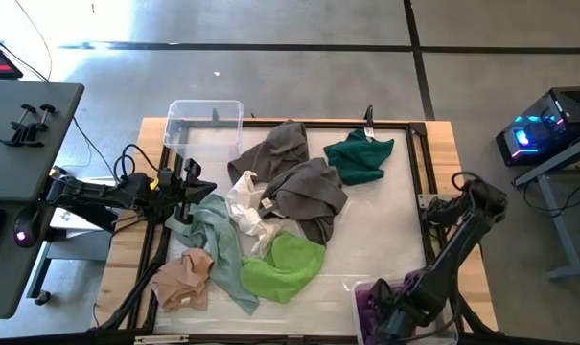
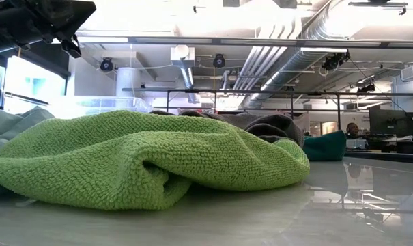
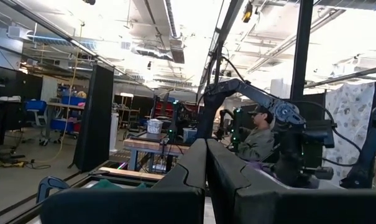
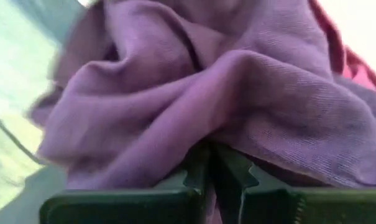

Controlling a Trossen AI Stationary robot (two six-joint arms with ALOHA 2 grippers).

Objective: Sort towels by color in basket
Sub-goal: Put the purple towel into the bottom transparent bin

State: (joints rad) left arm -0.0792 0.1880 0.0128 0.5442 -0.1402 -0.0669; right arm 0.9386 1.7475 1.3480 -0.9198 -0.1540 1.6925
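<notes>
Your right gripper [image 1: 390,321] sits at about five o'clock on the table [image 1: 443,153], down inside a clear bin [image 1: 359,292] at the near right corner; in its wrist view the fingers [image 4: 197,171] are pressed together, pinching a fold of the purple towel [image 4: 237,93]; a strip of magenta cloth [image 4: 349,59] shows just beside the purple one. From above, you see only a little purple [image 1: 366,305] around the gripper in that bin.

Your left gripper [image 1: 196,185] hangs at about nine o'clock, above the left edge of the pile; its wrist view shows the two fingers [image 3: 191,168] closed against each other with nothing between them, looking level across to the other arm and a seated person [image 3: 257,134] in the room behind.

The rest of the towels lie heaped on the white mat in the middle; two grey towels [image 1: 304,187] overlap at the centre and toward twelve o'clock; the dark teal towel [image 1: 359,156] lies apart at one o'clock; the white towel [image 1: 245,206] is tucked against the grey ones; the pale mint towel [image 1: 218,240] stretches from the left gripper toward seven o'clock; the peach towel [image 1: 182,278] is at seven o'clock, touching the mint one; the lime green towel [image 1: 285,266] lies at six o'clock and fills the foreground of the low view [image 2: 138,160]. A second clear bin [image 1: 203,125] stands at eleven o'clock.
</notes>
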